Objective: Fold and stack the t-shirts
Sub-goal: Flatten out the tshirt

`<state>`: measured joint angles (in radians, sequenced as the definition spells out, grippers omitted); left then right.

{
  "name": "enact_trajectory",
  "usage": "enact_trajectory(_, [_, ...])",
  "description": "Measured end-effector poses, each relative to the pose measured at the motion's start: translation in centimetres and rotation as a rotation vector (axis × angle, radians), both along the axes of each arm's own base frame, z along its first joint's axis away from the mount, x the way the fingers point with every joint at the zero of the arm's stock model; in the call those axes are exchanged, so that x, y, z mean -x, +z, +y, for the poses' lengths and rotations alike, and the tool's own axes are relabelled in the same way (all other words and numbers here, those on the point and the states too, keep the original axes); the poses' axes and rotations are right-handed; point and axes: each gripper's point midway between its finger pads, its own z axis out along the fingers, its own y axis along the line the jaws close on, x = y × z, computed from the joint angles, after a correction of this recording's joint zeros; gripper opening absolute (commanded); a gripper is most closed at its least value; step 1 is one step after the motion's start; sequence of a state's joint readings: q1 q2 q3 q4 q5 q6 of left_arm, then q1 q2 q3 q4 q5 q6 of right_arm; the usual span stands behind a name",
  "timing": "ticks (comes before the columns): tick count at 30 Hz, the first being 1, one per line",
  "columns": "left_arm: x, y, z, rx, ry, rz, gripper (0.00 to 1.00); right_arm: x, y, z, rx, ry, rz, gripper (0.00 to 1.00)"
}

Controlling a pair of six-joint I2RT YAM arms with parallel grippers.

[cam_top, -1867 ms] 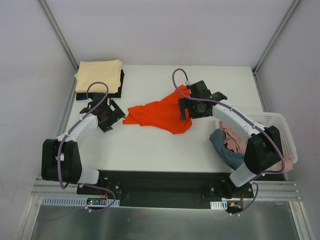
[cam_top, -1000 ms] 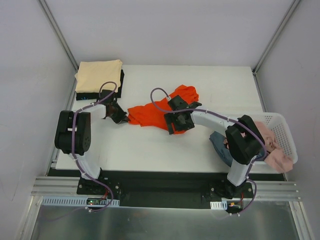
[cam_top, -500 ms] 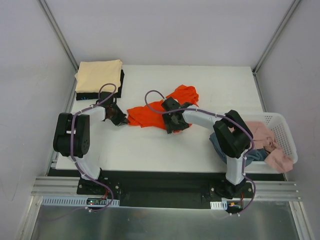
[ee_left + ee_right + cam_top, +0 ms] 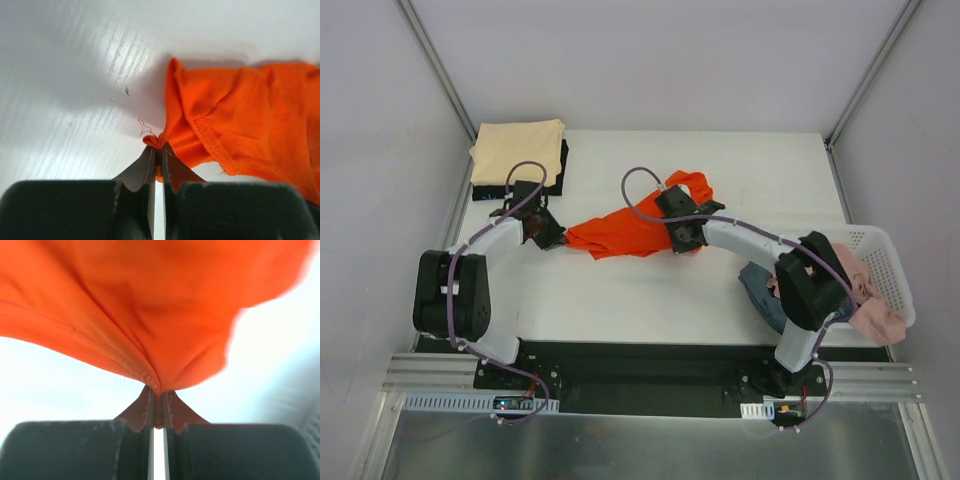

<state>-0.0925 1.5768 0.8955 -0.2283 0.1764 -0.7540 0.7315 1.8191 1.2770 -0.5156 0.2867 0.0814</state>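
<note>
Both claws pinch the orange-red shirt, ready to spread it out.

In the upper left of the top view, a cream shirt [image 4: 517,150] lies folded on a black shirt [image 4: 560,178]. Toward the centre, the left gripper [image 4: 548,236] is closed tight on a hem corner of the orange-red shirt [image 4: 620,232]. The right gripper [image 4: 682,238] is closed on a bunched fold at the other side. I think they should pull apart evenly and low, so that the cloth lies flat. At the far right, a blue shirt [image 4: 765,300] and a pink shirt [image 4: 875,310] wait at the basket [image 4: 868,232].
</note>
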Motion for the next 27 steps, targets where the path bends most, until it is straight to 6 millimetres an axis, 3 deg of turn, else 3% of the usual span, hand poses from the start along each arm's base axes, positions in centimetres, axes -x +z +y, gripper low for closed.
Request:
enact_trajectory(3, [-0.5, 4.0, 1.1, -0.06, 0.009, -0.109, 0.0, -0.4, 5.7, -0.7, -0.045, 0.012, -0.117, 0.01])
enact_trajectory(8, [-0.9, 14.7, 3.0, -0.144, 0.06, -0.414, 0.0, -1.2, 18.2, -1.8, -0.184, 0.016, -0.39, 0.01])
enact_trajectory(12, [1.2, 23.4, 4.3, -0.171, 0.111, -0.646, 0.0, 0.0, 28.0, -3.9, -0.296, 0.023, -0.6, 0.01])
enact_trajectory(15, [3.9, 29.2, 5.3, -0.181, 0.15, -0.809, 0.0, 2.0, 34.2, -5.8, -0.363, 0.042, -0.735, 0.01])
enact_trajectory(20, [10.8, 39.2, 6.2, -0.168, 0.185, -1.113, 0.0, 5.6, 42.2, -8.2, -0.466, 0.097, -0.893, 0.01])
enact_trajectory(24, [16.8, 45.8, 6.3, -0.14, 0.168, -1.331, 0.0, 9.4, 47.2, -9.2, -0.576, 0.19, -0.971, 0.01])
enact_trajectory(27, [20.7, 49.6, 6.2, -0.127, 0.146, -1.451, 0.0, 12.5, 49.1, -10.0, -0.649, 0.264, -1.001, 0.01])
